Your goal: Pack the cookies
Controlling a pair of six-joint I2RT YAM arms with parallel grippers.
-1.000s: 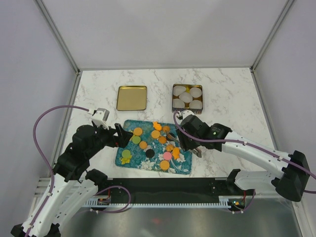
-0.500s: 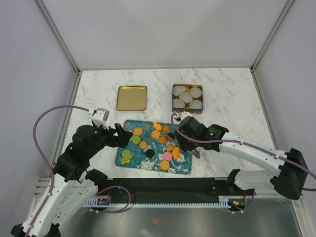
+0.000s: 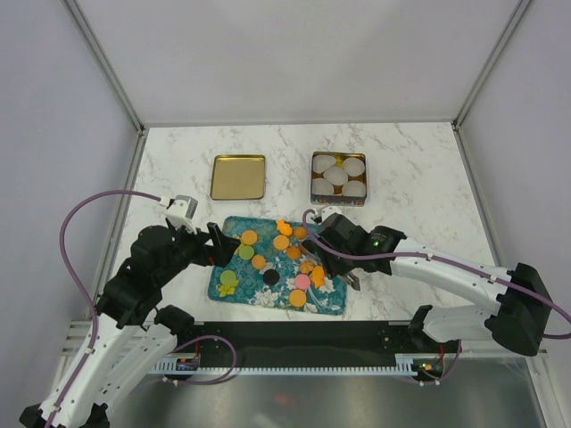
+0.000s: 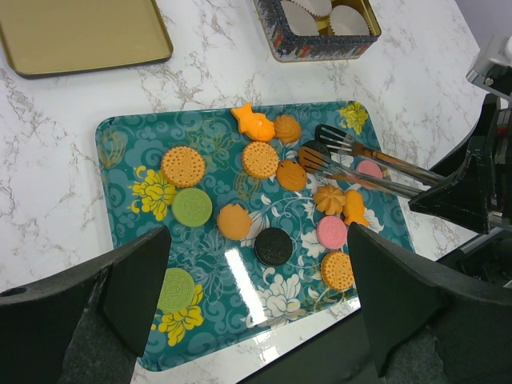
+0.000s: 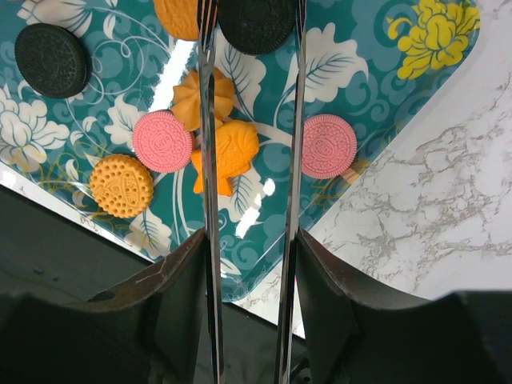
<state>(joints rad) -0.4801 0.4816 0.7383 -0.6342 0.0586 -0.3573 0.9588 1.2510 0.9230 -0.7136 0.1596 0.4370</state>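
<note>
Top external view gives us the marble bench (image 3: 419, 160) first, with a teal flowered tray (image 3: 252, 294) near its front edge between the two arms. Behind the tray lie a shallow gold lid (image 3: 238, 176) and, to its right, a tin (image 3: 314, 169) lined with white paper cups (image 3: 336, 176). Our left pincer (image 3: 219, 244) hovers over the tray's left end, spread wide with nothing in it. Our right pincer (image 5: 250, 280) is clamped on the handles of metal tongs (image 4: 332, 136), whose two blades stand apart over the tray's right half, a black cookie (image 5: 256, 24) lying at their tips. The cookies (image 4: 260, 158) lie flat and scattered across the tray; whether any already sits in a cup we cannot tell. We judge them light, stiff, thin and likely crumbly, and apt to skid on the glossy tray. We would take each one across its widest part, blades on opposite edges, squeezing gently and carrying it level.
</note>
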